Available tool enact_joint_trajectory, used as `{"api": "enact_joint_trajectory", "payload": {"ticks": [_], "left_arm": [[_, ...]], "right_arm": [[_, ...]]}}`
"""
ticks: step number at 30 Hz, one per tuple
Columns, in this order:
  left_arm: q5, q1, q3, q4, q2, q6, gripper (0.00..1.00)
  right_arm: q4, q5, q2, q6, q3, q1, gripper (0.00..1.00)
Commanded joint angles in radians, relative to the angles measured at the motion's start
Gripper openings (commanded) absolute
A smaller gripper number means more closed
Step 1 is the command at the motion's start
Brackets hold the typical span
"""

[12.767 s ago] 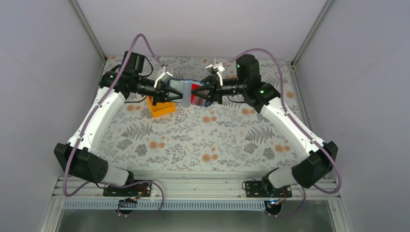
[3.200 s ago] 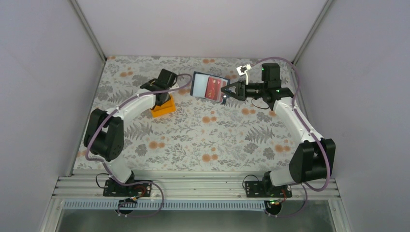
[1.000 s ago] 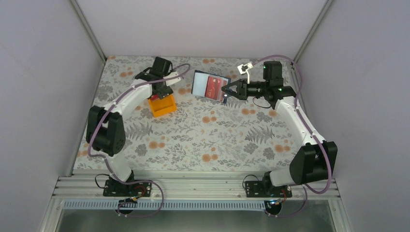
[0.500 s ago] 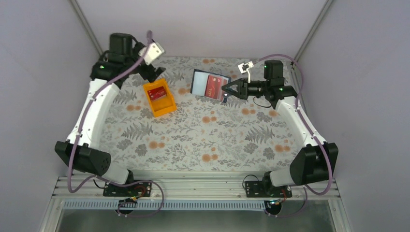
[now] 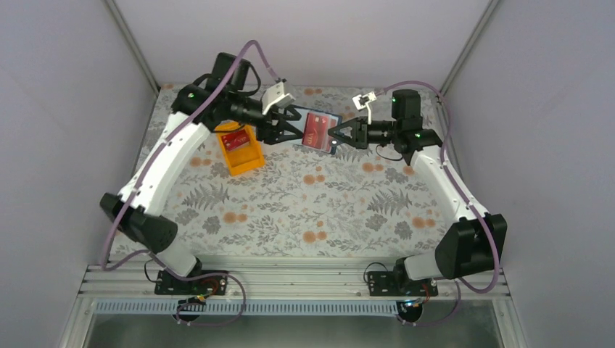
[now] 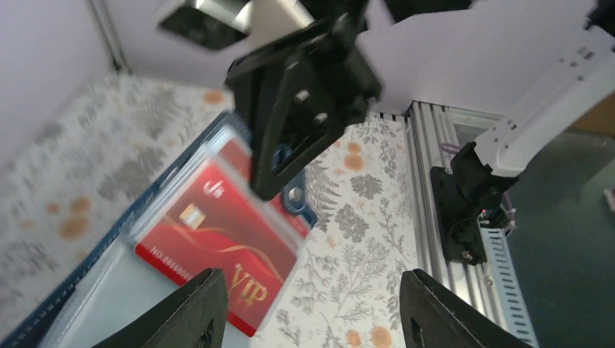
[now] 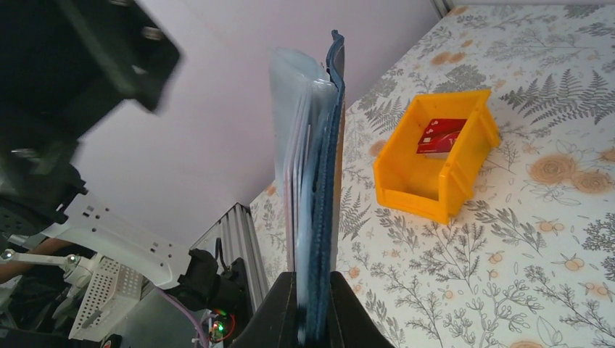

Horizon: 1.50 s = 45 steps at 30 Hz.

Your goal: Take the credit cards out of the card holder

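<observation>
left gripper (image 5: 289, 130): swung back from above the orange tray (image 7: 428, 192) within the last half second, now close against the open face of the card holder (image 5: 313, 129); jaws apart, nothing between them
right gripper (image 7: 313, 319): clenched on the right edge of the card holder, same grip as a second ago
card holder: held nearly flat and spread open in the air over the far middle of the surface (image 5: 304, 210), pockets turned toward the left gripper
tray card (image 7: 441, 135): red credit card lying inside the orange tray, well apart from the card holder
pocket card (image 6: 217, 246): red credit card marked VIP, partly under a clear pocket, just ahead of the left gripper
change: drop-off trip over, return trip all but finished
meaning for the task: one card judged delivered, at least one left to pull; further cards behind it not possible to tell
next move: probably a pinch on the exposed end of the pocket card, then a straight pull against the right gripper's hold
</observation>
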Motion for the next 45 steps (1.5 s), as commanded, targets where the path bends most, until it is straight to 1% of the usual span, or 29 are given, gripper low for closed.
{"api": "enact_joint_trajectory", "payload": {"ticks": [1,4,11,20,26,33,37,39,43,45], "left_arm": [[0.035,0.009,-0.014,0.024,0.079,-0.141,0.59],[0.004,0.009,-0.035,0.047,0.092,-0.154,0.57],[-0.013,0.009,-0.084,0.064,0.082,-0.146,0.55],[-0.039,0.01,-0.111,0.075,0.059,-0.144,0.55],[0.036,0.006,-0.096,0.076,0.056,-0.163,0.55],[0.048,-0.005,-0.068,0.049,0.05,-0.144,0.55],[0.089,-0.019,-0.089,0.078,0.032,-0.159,0.54],[0.092,-0.04,-0.076,0.074,0.033,-0.158,0.53],[0.124,-0.05,-0.055,0.065,0.027,-0.157,0.44],[0.13,-0.052,-0.061,0.068,0.022,-0.16,0.42]], "right_arm": [[0.025,-0.023,-0.017,-0.011,0.003,0.017,0.04],[0.011,-0.041,-0.023,-0.035,0.007,0.02,0.04],[-0.016,-0.082,-0.049,-0.087,0.014,0.03,0.04],[-0.018,-0.14,-0.081,-0.145,0.022,0.047,0.04],[-0.015,-0.16,-0.08,-0.157,0.027,0.048,0.04],[-0.01,-0.159,-0.071,-0.163,0.036,0.048,0.04],[0.019,-0.139,-0.058,-0.139,0.046,0.049,0.04],[0.028,-0.119,-0.047,-0.119,0.055,0.048,0.04],[0.043,-0.099,-0.034,-0.103,0.056,0.05,0.04],[0.043,-0.098,-0.036,-0.104,0.052,0.05,0.04]]}}
